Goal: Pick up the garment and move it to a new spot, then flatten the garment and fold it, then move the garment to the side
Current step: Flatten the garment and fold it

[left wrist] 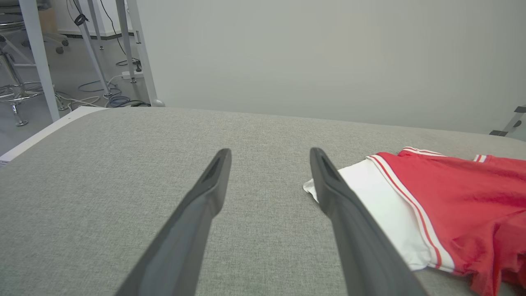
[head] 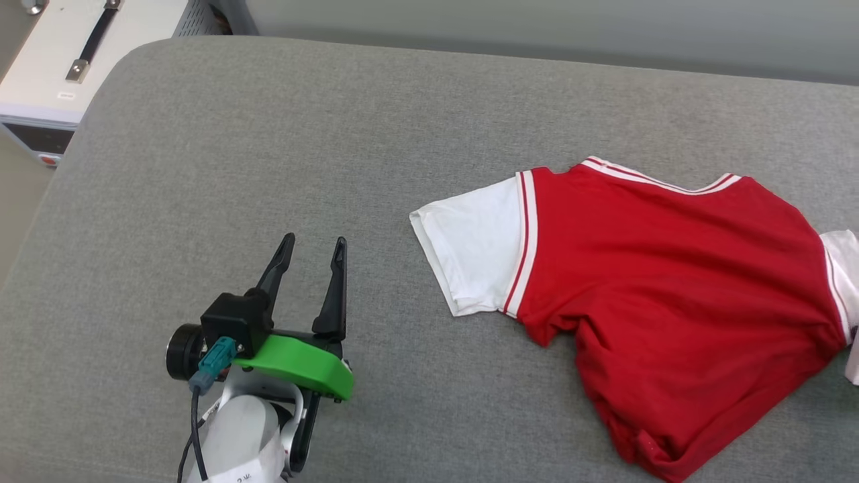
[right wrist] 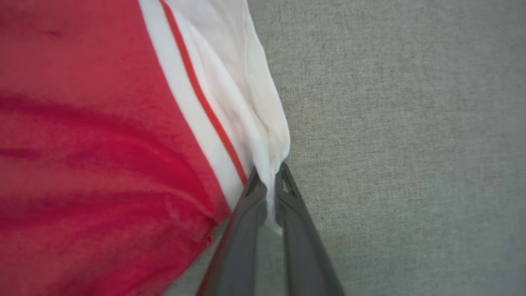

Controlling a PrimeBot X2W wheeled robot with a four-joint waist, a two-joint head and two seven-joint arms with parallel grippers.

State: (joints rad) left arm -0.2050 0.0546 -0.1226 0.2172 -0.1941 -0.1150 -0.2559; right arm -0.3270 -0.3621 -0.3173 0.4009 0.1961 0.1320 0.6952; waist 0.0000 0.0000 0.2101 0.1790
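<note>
The right gripper (right wrist: 269, 177) has its fingers pinched onto the white sleeve edge of the garment (right wrist: 82, 123); the left gripper (head: 314, 243) has its fingers spread wide, holding nothing, well apart from it; the garment lies rumpled, plain red side up, toward the right of the grey padded surface (head: 268, 134).

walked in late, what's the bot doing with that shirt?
The right pincer is shut on the edge of one white sleeve of the red T-shirt with white short sleeves and striped trim, which lies rumpled on the grey fabric-covered surface. The left pincer is open and empty, apart from the other sleeve. The shirt is not yet flattened or folded.
</note>
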